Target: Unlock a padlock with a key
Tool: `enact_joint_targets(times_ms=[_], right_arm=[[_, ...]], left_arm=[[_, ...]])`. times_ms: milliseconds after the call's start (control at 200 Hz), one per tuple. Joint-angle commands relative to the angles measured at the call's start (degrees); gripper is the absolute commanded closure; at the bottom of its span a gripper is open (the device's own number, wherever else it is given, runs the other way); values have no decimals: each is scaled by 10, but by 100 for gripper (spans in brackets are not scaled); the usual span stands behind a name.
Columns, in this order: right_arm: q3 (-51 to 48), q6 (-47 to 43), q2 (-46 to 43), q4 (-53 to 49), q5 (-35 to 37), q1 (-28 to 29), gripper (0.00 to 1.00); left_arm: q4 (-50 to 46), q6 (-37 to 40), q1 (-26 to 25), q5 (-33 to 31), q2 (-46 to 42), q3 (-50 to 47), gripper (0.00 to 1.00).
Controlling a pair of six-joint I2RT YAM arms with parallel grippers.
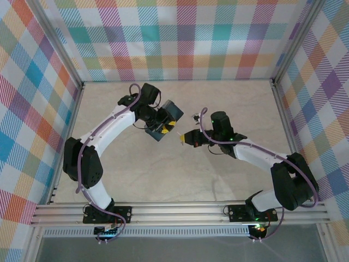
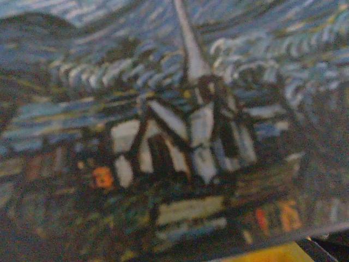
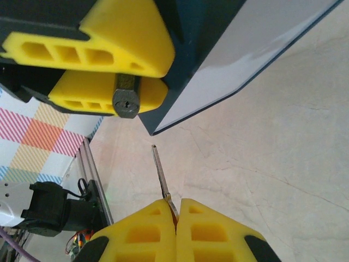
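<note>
Padlock [image 3: 126, 97] was pinched in our left pincer [image 1: 165, 126], just ahead of our right pincer [image 3: 175, 218] | right pincer was pressed tight on the key [image 3: 161, 177] | key tip was near the keyhole [image 3: 126, 104], not in yet | we judged push in, turn and open were left

We see the padlock [image 3: 126, 102] only as its keyhole end; the left gripper's yellow fingers [image 3: 120, 33] hide the rest. The key [image 3: 160, 174] has its head buried between the right gripper's fingers [image 3: 212, 229]. The painted box [image 2: 185, 131] is blurred, cut off at all but its lower edge
</note>
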Motion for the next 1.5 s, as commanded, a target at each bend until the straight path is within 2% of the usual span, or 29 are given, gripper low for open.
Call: enact_joint_targets(times_ms=[0,1495], right_arm=[[23,-9,7,14,-14,14,100],[49,1,43,34,-2,22,100]], left_arm=[[19,0,1,9,-30,-7,89],[40,-11,-10,9,-51,-46,89]])
